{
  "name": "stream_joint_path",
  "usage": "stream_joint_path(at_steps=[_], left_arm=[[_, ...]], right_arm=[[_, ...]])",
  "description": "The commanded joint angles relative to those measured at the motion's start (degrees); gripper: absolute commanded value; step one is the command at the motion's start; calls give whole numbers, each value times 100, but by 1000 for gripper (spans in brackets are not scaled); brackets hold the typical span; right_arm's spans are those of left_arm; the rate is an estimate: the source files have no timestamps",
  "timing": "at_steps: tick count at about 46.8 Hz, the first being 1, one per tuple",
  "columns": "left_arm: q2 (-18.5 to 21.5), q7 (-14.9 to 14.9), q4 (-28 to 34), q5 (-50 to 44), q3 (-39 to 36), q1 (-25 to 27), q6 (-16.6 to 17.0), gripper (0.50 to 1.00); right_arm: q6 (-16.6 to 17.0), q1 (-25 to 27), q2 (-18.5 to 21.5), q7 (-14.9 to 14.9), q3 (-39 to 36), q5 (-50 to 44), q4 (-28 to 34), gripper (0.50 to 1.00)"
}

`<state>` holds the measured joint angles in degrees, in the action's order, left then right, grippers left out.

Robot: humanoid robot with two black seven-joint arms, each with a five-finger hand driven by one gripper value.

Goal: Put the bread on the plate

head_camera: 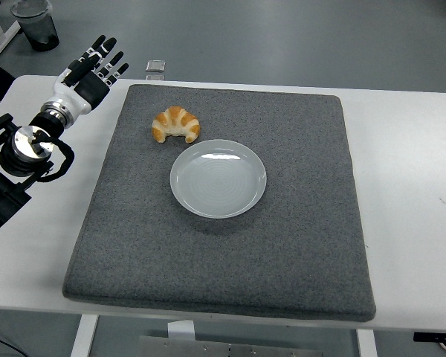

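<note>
Golden-brown crescent-shaped bread roll with pale stripes (a croissant) (pixel 176 124) lying flat on the far left part of the dark grey felt-like square mat (pixel 297 245). Long axis running left to right, roughly parallel to the mat's far edge; arch bulging toward the far side, both tips curling down toward the near side and the plate. Left tip slightly lower than the right.

Round pale glossy ceramic plate (pixel 218 178) just near and right of the bread, rim close to the bread's right tip; touching or not, cannot tell. Plate bare, ceiling light reflected in its far half.

Left black-and-white five-fingered robot hand (pixel 95 65) held above the white table (pixel 409 149) at its far left corner, off the mat, well apart from the bread: bread sits to the right and nearer than the hand. Fingers straight and spread, pointing far and right, holding nothing. Silver wrist joint and black forearm trailing toward the left edge.

Small clear plastic object (pixel 156 67) on the floor just beyond the table's far edge. Dark bin (pixel 36 24) on the grey floor, far left.
</note>
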<state>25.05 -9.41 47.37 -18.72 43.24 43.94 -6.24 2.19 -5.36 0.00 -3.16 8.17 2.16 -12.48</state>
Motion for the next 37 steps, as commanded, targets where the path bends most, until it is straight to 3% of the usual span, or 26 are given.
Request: stream_joint_path(at_steps=[1, 20, 32, 37], left_arm=[[0, 0, 0, 0, 0, 0, 0, 992], [26, 9, 0, 158, -44, 97, -360, 992], [211, -17, 0, 1748, -9, 413, -650, 992], [307, -184, 0, 2293, -18, 448, -791, 990]], right_arm=[[-8, 0, 0, 0, 0, -5, 0, 932], [-8, 0, 0, 0, 0, 4, 0, 930], [-8, -9, 0, 0, 0, 4, 0, 930], [-8, -35, 0, 0, 0, 4, 0, 932]])
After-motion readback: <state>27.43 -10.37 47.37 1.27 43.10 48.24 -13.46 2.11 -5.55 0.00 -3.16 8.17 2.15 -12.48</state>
